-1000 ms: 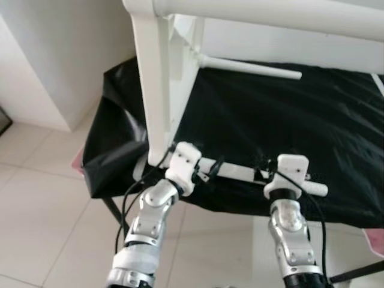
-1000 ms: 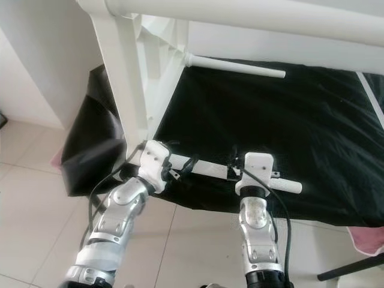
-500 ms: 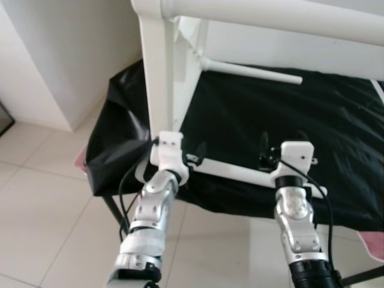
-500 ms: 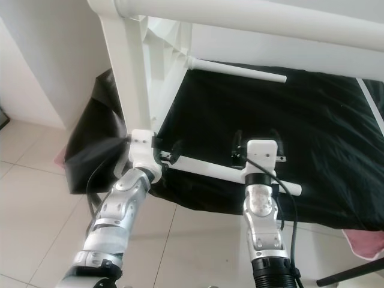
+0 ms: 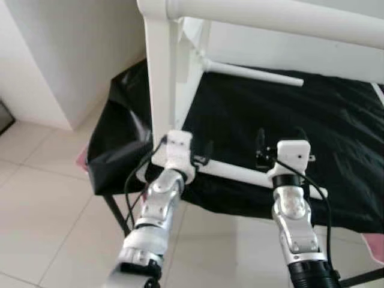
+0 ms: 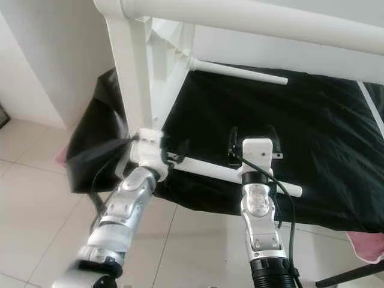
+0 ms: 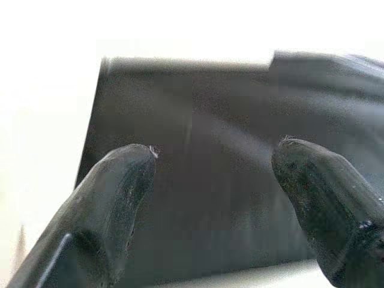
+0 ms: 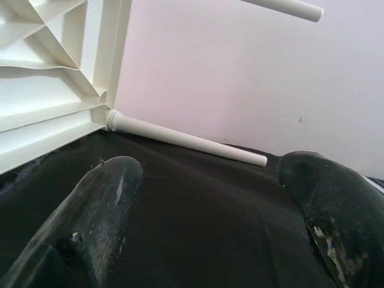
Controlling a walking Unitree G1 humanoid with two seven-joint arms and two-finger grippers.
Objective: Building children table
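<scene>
Pale floor tiles (image 5: 42,198) and a white wall are surrounding a work surface covered by a black cloth (image 5: 288,120); on it the white children table (image 5: 180,60) is lying on its side, with the ribbed underside showing in the right wrist view. Three legs are sitting in their places already: the far leg (image 5: 252,73), the top leg (image 5: 270,18) near the camera, and the near leg (image 5: 240,174) running along the front edge of the cloth (a fourth leg I cannot make out). The left gripper (image 5: 201,153) is hovering at the corner where the near leg is joining the table; its fingers are spread apart and are holding nothing. The right gripper (image 5: 279,139) is hovering over the same leg further along, also wide open and empty. My judgement: the building is mostly done; what is remaining is probably checking the joints and turning the table upright.
</scene>
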